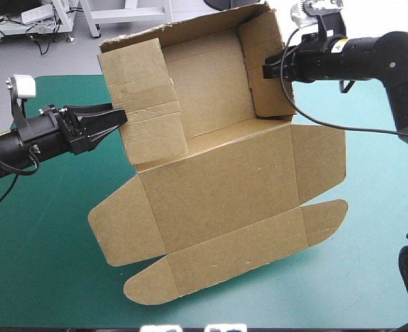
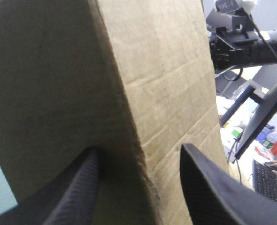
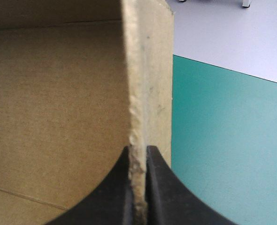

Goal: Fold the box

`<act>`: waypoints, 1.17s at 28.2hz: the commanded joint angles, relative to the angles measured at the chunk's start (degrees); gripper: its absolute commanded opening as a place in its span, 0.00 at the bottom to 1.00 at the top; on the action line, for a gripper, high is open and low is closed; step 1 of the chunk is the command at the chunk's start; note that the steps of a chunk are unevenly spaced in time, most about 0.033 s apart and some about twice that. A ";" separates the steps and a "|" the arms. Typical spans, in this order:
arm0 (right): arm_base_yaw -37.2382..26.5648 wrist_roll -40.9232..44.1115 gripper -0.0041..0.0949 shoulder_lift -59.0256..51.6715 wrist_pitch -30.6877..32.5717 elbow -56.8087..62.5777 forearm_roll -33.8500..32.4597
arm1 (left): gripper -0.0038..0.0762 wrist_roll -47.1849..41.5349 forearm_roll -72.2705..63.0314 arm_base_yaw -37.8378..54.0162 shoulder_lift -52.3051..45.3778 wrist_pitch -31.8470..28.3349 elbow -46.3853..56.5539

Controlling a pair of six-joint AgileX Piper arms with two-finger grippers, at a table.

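Note:
The brown box (image 1: 218, 187) lies on the teal-green cover with its far half raised into a tray and its lid panel and flaps flat toward the near edge. My left gripper (image 1: 121, 119) is at the tray's folded left wall (image 2: 152, 70). It is open, its fingers (image 2: 77, 192) astride that wall's edge. My right gripper (image 1: 266, 69) is shut on the upright right wall (image 3: 148, 70), whose thin board edge runs between the pads. The tray's inside (image 3: 58, 93) shows beside that wall. The right arm (image 2: 242, 42) shows beyond the box in the left wrist view.
Bare teal-green cover (image 1: 38, 242) lies left of and in front of the box, and more cover (image 3: 223, 140) lies outside the right wall. The tray's back wall (image 1: 190, 28) overhangs the table's far edge.

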 commanded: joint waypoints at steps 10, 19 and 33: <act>6.92 2.58 0.04 -2.34 -5.45 -1.44 0.62 | 0.52 -1.87 9.82 -0.39 -0.69 -9.05 -1.80; 7.52 3.29 0.04 -3.55 -4.53 -1.44 1.53 | 0.48 -5.82 10.94 -0.39 4.09 -10.14 -1.80; 15.73 17.19 0.04 -3.68 4.64 -1.44 -20.32 | 0.03 -20.59 30.45 -14.36 1.54 -16.12 -15.96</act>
